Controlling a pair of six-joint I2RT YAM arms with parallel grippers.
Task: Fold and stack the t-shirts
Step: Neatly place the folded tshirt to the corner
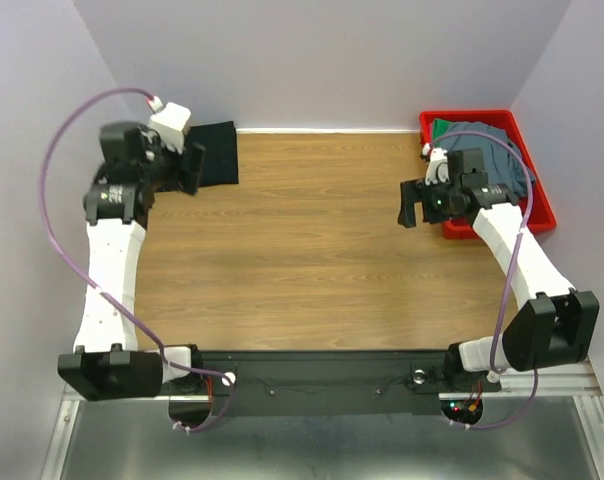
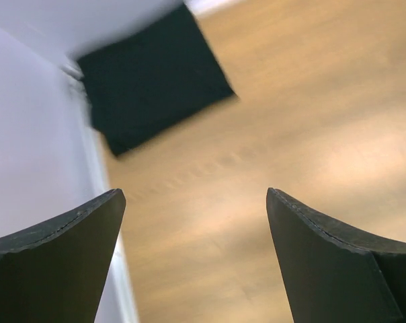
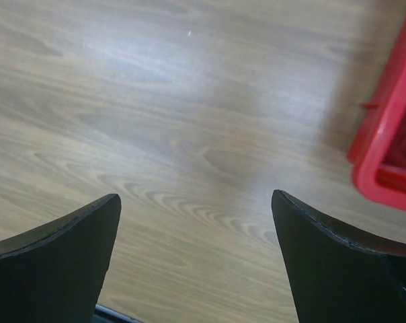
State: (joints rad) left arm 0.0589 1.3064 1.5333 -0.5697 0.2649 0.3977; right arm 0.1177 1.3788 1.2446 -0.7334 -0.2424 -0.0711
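The black t-shirt [image 1: 215, 152] lies folded into a square at the table's far left corner; it also shows in the left wrist view [image 2: 154, 75]. The slate grey-blue t-shirt [image 1: 502, 160] lies crumpled in the red bin [image 1: 542, 215] at the far right, with a bit of the green t-shirt [image 1: 440, 127] under it. My left gripper [image 1: 194, 168] is open and empty, high above the table. My right gripper [image 1: 411, 204] is open and empty above bare table, left of the bin [image 3: 196, 198].
The wooden table [image 1: 302, 250] spans the middle. White walls close the back and both sides. The red bin's corner shows at the right of the right wrist view [image 3: 391, 148]. The arm bases stand on a black rail [image 1: 322, 375] at the near edge.
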